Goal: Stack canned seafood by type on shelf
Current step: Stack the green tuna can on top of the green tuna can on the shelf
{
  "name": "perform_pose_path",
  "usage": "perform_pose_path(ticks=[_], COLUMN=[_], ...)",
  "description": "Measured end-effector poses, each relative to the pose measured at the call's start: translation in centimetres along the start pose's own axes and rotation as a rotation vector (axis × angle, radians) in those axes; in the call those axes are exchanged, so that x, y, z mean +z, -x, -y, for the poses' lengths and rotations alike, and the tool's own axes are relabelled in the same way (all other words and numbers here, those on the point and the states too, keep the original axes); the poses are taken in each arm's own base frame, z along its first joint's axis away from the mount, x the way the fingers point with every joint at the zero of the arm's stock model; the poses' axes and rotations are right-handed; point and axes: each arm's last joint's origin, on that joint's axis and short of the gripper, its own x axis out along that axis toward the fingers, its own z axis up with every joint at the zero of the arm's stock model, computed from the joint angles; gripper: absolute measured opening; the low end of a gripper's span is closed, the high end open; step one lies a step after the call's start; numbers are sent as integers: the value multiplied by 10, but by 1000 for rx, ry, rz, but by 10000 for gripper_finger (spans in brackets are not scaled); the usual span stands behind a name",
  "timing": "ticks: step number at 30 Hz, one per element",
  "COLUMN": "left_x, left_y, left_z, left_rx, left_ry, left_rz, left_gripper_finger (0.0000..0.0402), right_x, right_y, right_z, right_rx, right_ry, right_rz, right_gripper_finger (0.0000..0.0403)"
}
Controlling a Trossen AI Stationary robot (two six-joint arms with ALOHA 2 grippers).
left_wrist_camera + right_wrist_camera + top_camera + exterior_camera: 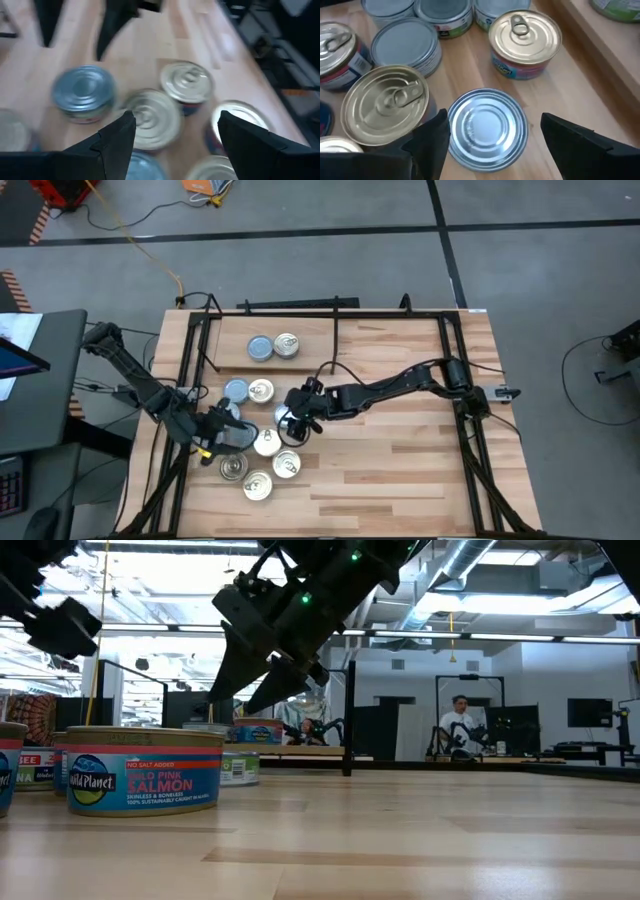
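Note:
Several flat round tins of canned seafood lie in a loose cluster on the table's left half [262,465]. Two more, a bluish-grey one [260,347] and a gold one [286,345], stand on the shelf plank [232,352] at the far side. My right gripper [494,120] hovers open over the cluster. Its fingers stand on either side of a bluish-grey tin [487,127] without touching it. My left gripper [175,137] is open too, at the cluster's left edge [228,436], above bluish-grey tins.
Close around the right gripper's tin stand a gold tin [385,105], a gold pull-tab tin [525,37] and a bluish-grey one [405,45]. A salmon tin [145,770] sits near the front. The shelf's black frame rods [335,340] cross the far side. Bare wood lies to the right [420,460].

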Motion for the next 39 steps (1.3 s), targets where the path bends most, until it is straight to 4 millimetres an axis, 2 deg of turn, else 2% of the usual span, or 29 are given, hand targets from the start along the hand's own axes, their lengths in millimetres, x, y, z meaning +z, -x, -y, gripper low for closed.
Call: perform_pose_path(ticks=[11,17,21,25,30,34,39], left_x=[-9,-4,0,-2,-5,-6,-8], left_y=[-27,-39,-42,-46,-50,-50,-48], left_z=[-6,-5,-12,-30,-48,-45,-43], left_rx=[187,121,103,178,308,232,253], left_ry=[-61,-126,-125,-68,-33,-46,-105], left_rz=[-85,-86,-91,-171,-223,-254,-264], left_gripper_finger=[269,269,269,269,269,269,269], right_x=[-5,-7,-11,-10,-2,-8,-17], right_y=[1,5,5,5,-2,-13,-16], right_z=[-4,-9,-7,-8,-15,-20,-25], right_rx=[12,24,12,24,45,47,41], right_ry=[38,36,48,42,12,34,61], right_rz=[-35,-83,-123,-110,16,42,4], right_gripper_finger=[333,333,333,333,333,333,333])
